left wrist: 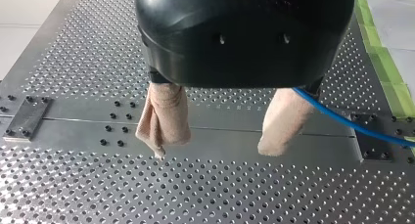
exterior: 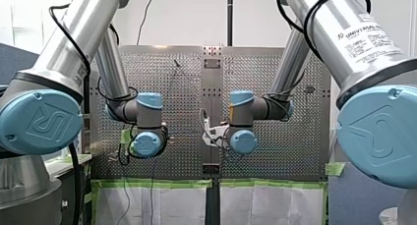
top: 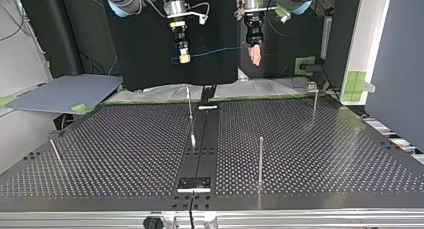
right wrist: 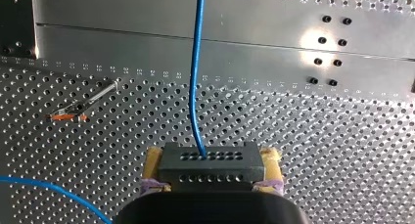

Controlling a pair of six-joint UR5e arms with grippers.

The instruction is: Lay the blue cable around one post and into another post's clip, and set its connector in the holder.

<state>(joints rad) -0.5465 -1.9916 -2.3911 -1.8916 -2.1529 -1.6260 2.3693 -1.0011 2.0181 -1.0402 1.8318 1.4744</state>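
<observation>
Ok so my right gripper (top: 184,57) is closed on the black connector (right wrist: 210,164), yellow pads clamped on both its sides. The blue cable (top: 220,51) leaves the connector straight ahead and runs sideways across the top view to my left gripper (left wrist: 213,150). That one's wide open with nothing between the pads (left wrist: 286,116). The cable just slips past the outside of one finger, and I can't tell if it's touching. Both grippers hang well above the table (top: 325,154), so the posts (top: 260,159) all sit below the cable. I reckon it has to come down first, and my left arm is nearer the far post (top: 315,101).
</observation>
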